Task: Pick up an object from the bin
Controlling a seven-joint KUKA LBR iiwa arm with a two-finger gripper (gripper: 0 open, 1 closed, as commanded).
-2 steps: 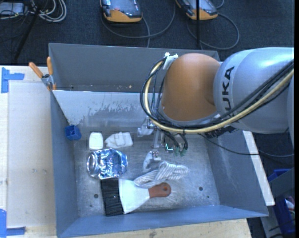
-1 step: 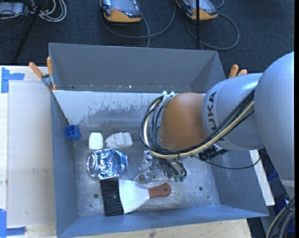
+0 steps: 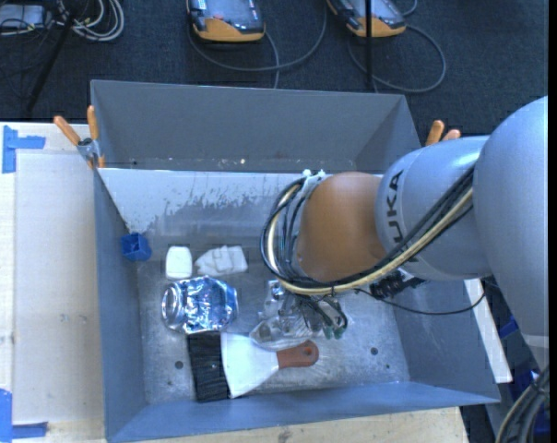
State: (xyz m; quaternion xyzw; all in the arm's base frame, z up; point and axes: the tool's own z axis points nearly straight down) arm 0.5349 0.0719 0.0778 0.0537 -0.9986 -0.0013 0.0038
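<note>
Closest to the lens is my own grey arm (image 3: 500,201), coming in from three o'clock. On its wrist is the orange cover (image 3: 343,224), ringed with looped cables (image 3: 283,238). Below that cover my pincer (image 3: 297,319) hangs low over the floor of the grey bin (image 3: 251,137), a little toward five o'clock from the bin's middle. Whether the pincer is apart or together I cannot tell, because the wrist and cables hide too much of it.

Right under it, at its seven o'clock, lies a clear lump (image 3: 269,333), pale and glassy. I cannot tell whether I touch it. At six o'clock from the pincer sits a red-brown piece (image 3: 300,355) with a rounded end, touching the narrow end of a white wedge (image 3: 244,363). The wedge's broad side meets a black brush strip (image 3: 205,369), which lies toward the bin's wall at seven o'clock.

At nine o'clock from the pincer rests a crumpled silver-and-blue foil thing (image 3: 198,305), apart from me. Beyond it, toward ten o'clock, is a crumpled white wad (image 3: 221,260) with a small white block (image 3: 178,262) just beside it. A small blue cube (image 3: 136,245) sits near the wall at nine o'clock, well apart from the pincer.
</note>
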